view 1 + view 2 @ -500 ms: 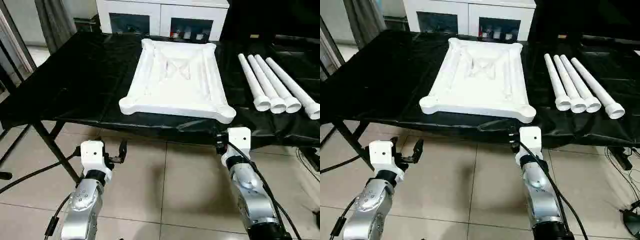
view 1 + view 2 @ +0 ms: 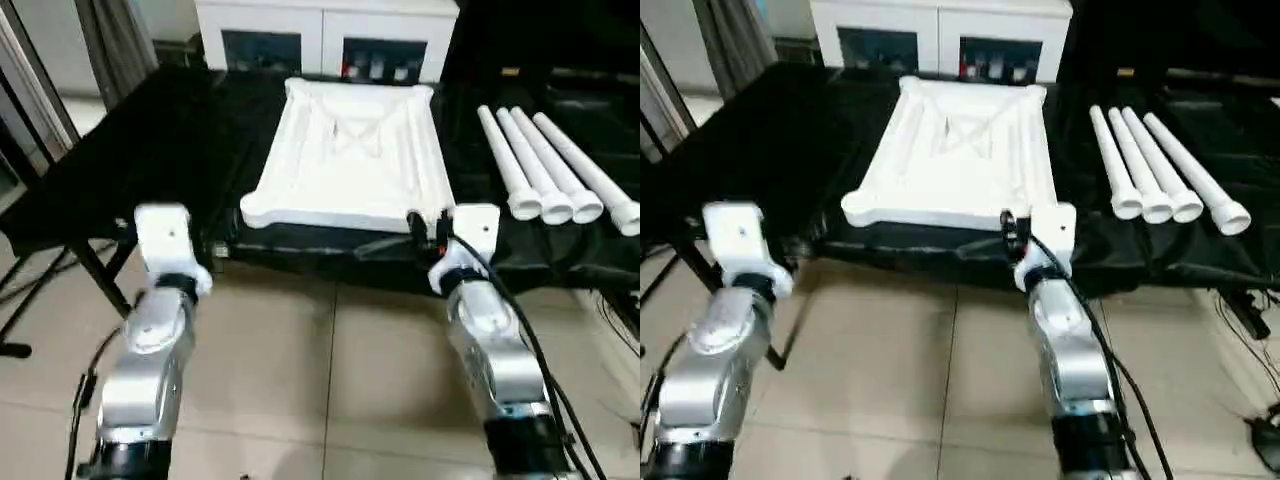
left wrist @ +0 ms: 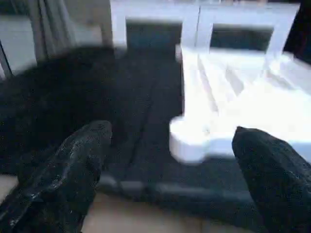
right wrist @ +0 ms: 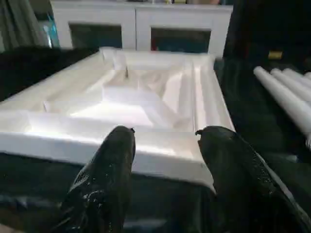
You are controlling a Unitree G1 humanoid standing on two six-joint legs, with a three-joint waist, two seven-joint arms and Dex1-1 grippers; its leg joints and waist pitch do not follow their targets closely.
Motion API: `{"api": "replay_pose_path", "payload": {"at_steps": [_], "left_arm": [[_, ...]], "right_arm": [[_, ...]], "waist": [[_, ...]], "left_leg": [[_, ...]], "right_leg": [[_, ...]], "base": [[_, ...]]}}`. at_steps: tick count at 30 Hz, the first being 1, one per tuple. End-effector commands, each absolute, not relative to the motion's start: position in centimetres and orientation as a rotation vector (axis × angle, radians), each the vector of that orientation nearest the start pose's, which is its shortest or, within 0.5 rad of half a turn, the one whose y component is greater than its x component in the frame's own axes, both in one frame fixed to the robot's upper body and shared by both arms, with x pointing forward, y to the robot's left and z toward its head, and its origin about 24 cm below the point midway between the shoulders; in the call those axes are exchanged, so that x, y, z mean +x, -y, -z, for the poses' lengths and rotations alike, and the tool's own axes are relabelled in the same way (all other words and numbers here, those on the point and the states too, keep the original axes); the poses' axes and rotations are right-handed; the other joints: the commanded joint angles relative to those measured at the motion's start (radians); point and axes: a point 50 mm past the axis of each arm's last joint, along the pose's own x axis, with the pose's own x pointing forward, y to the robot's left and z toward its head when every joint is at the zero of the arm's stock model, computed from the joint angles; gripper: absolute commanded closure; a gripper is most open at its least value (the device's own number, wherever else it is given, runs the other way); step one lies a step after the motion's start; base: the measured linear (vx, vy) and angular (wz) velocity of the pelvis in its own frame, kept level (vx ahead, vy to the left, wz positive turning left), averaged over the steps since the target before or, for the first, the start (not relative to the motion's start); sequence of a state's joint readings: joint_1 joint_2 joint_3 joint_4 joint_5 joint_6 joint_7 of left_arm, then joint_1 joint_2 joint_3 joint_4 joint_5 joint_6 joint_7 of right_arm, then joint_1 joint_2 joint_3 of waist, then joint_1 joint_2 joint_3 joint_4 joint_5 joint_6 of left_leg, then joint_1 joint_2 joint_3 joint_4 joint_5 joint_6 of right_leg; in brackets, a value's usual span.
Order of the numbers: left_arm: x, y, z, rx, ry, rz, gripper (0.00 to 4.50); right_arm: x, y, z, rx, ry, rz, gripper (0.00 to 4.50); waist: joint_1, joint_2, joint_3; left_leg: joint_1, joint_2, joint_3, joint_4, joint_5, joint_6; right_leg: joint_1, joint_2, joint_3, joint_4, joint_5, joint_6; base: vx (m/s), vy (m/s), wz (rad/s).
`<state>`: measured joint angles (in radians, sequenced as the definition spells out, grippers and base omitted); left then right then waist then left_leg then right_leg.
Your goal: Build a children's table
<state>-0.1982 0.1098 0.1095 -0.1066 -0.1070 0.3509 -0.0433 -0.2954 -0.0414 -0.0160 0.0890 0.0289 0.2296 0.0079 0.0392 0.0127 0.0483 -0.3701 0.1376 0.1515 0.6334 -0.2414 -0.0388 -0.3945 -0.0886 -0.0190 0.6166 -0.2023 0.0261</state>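
Note:
The children's table top (image 2: 345,165) lies underside up on the black-covered work table (image 2: 150,150), white with a raised rim and rounded corner sockets. Several white tube legs (image 2: 545,170) lie side by side to its right. My left gripper (image 3: 171,131) is open wide at the work table's front edge, facing the top's near left corner socket (image 3: 187,143) without touching it. My right gripper (image 4: 165,132) is open just in front of the top's near rim (image 4: 97,141), close to the near right corner, with nothing between its fingers.
A white glass-door cabinet (image 2: 325,35) stands behind the work table. Tiled floor (image 2: 320,380) lies below my forearms, and black cables (image 2: 40,285) hang at the left beside the table's metal frame.
Both arms have risen and reached forward from the floor side to the work table's front edge. The right gripper now sits at the top's near right corner.

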Motion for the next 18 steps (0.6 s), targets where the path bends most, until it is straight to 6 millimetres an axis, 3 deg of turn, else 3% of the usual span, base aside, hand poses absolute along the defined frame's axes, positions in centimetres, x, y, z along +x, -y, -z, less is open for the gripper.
{"api": "replay_pose_path", "payload": {"at_steps": [1,5,6,7,8,9,10,11,14,15,16,17,18], "left_arm": [[29.0,-17.0,-10.0,-0.003,-0.017,0.048,0.02],[28.8,-16.4,-9.4,-0.017,-0.036,0.096,0.02],[28.8,-16.3,-9.1,-0.012,-0.049,0.089,0.02],[28.8,-16.4,-8.9,-0.001,-0.055,0.078,0.02],[28.9,-16.6,-9.5,0.063,0.058,0.02,0.02],[28.8,-16.6,-9.8,0.083,0.111,-0.007,0.02],[28.6,-16.5,-10.0,0.057,0.168,-0.023,0.02],[28.4,-16.4,-10.2,0.037,0.196,-0.034,0.02],[28.4,-16.5,-9.7,0.017,0.113,-0.042,0.02],[28.4,-16.7,-9.6,0.004,0.093,-0.041,0.02],[28.3,-17.0,-9.3,0.015,0.061,-0.058,0.02],[28.3,-17.0,-9.3,0.015,0.061,-0.058,0.02],[28.2,-17.1,-9.2,0.016,0.055,-0.056,0.02]], "right_arm": [[30.9,13.9,-8.5,-0.005,-0.027,-0.071,2.11],[30.9,13.7,-8.6,-0.028,-0.021,-0.092,2.11],[30.8,13.7,-8.6,-0.042,-0.023,-0.106,2.11],[30.8,13.6,-8.5,-0.055,-0.025,-0.12,2.11],[30.7,13.5,-8.4,-0.057,-0.023,-0.137,2.11],[30.6,13.5,-8.4,-0.056,-0.021,-0.143,2.11],[30.5,13.6,-8.3,-0.068,-0.035,-0.138,2.11],[30.5,13.7,-8.1,-0.075,-0.045,-0.129,2.11],[30.6,14.0,-8.0,-0.052,-0.064,-0.1,2.11],[30.7,14.1,-8.1,-0.042,-0.062,-0.099,2.11],[30.7,14.2,-8.2,-0.04,-0.06,-0.097,2.11],[30.7,14.2,-8.2,-0.04,-0.06,-0.097,2.11],[30.7,14.3,-8.4,-0.044,-0.056,-0.096,2.11]], "waist": [[0.004,0.006,-0.063],[0.007,0.004,-0.058],[0.006,-0.001,-0.057],[0.006,0.0,-0.057],[0.005,-0.007,-0.055],[0.005,-0.007,-0.056],[0.002,-0.017,-0.057],[0.004,-0.011,-0.059],[0.002,-0.015,-0.058],[0.0,-0.006,-0.061],[-0.003,-0.021,-0.059],[0.007,-0.02,-0.058],[0.007,-0.023,-0.063]], "left_leg": [[0.005,0.059,-0.021,-0.084,0.013,0.045],[0.005,0.062,-0.018,-0.09,-0.068,0.048],[0.004,0.064,-0.017,-0.092,-0.082,0.046],[0.004,0.064,-0.018,-0.093,-0.083,0.045],[0.0,0.063,-0.02,-0.094,-0.082,0.054],[0.0,0.064,-0.02,-0.092,-0.079,0.059],[-0.001,0.066,-0.018,-0.091,-0.074,0.06],[0.001,0.068,-0.019,-0.091,-0.055,0.06],[0.003,0.067,-0.016,-0.091,-0.048,0.058],[0.041,0.074,0.02,-0.074,-0.076,-0.008],[0.038,0.061,0.032,-0.071,-0.102,-0.06],[0.036,0.055,0.045,-0.075,-0.152,-0.128],[0.042,0.049,0.053,-0.072,-0.177,-0.154]], "right_leg": [[0.049,-0.038,0.025,-0.044,0.117,-0.247],[0.045,-0.043,0.027,-0.052,0.028,-0.253],[0.046,-0.043,0.028,-0.054,0.008,-0.25],[0.046,-0.042,0.028,-0.055,0.002,-0.246],[0.047,-0.042,0.027,-0.059,-0.013,-0.236],[0.047,-0.043,0.029,-0.061,-0.012,-0.228],[0.05,-0.044,0.03,-0.061,-0.006,-0.223],[0.048,-0.046,0.03,-0.057,0.011,-0.227],[0.044,-0.043,0.029,-0.052,0.03,-0.236],[0.007,-0.018,0.055,-0.071,-0.024,-0.215],[0.006,0.005,0.061,-0.069,-0.054,-0.196],[-0.002,0.025,0.069,-0.072,-0.108,-0.151],[-0.009,0.042,0.079,-0.071,-0.114,-0.109]], "base": [[0.0,0.0,0.0],[0.0,0.0,0.0],[0.0,0.0,0.0],[0.0,0.0,0.0],[0.0,0.0,0.0],[0.0,0.0,0.0],[0.0,0.0,0.0],[0.0,0.0,0.0],[0.0,0.0,0.0],[0.0,0.0,0.0],[0.0,0.0,0.0],[0.005,0.005,-0.3],[-0.008,0.001,-0.46]]}}
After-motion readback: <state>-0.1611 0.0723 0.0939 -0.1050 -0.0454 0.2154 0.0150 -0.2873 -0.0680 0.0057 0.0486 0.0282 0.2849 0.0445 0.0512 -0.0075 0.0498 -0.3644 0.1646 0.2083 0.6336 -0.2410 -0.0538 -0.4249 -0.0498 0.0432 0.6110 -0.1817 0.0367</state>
